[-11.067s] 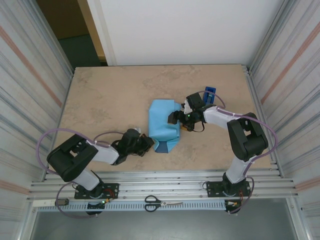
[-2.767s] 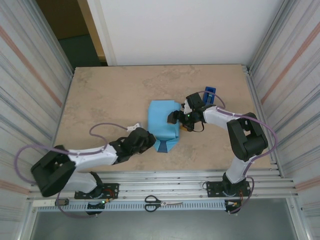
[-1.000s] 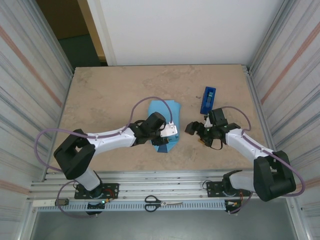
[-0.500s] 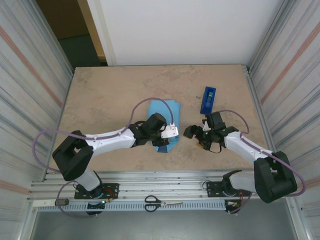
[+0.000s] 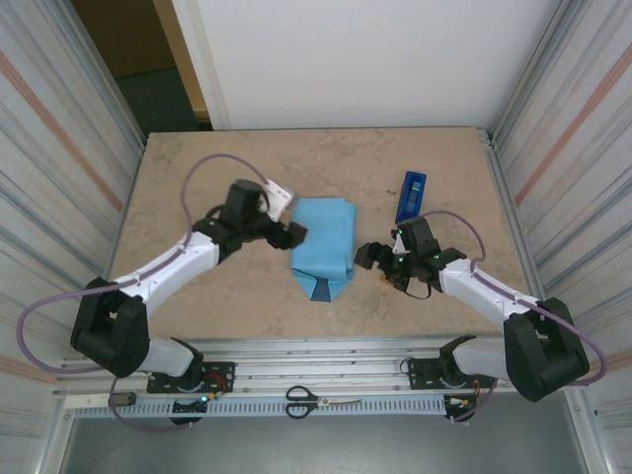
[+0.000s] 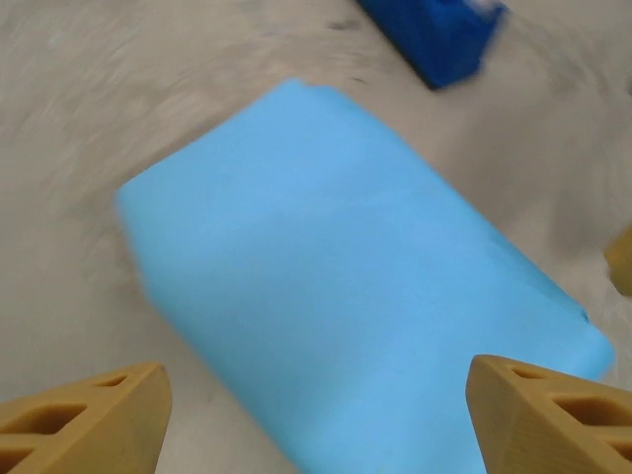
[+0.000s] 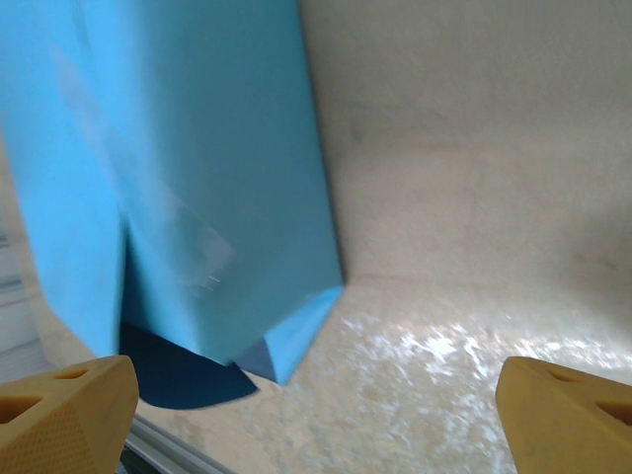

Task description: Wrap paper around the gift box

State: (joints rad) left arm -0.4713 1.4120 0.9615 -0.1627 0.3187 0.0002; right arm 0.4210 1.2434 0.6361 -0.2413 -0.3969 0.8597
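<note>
L fingers (image 6: pixel 89 420) spread wide w/ nothing btwn, just beside the left edge of the paper (image 5: pixel 321 242), which sits mid-tabletop (image 5: pixel 197 178) folded sky-blue side out w/ a navy flap at its near end, then R fingers (image 7: pixel 59 410) also wide apart & empty near its right side, tape dispenser (image 5: pixel 412 197) farther right.

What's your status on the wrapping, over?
Left gripper, right gripper open, holding nothing. Paper folded into parcel, navy flap showing at near end. Tape dispenser apart.
</note>
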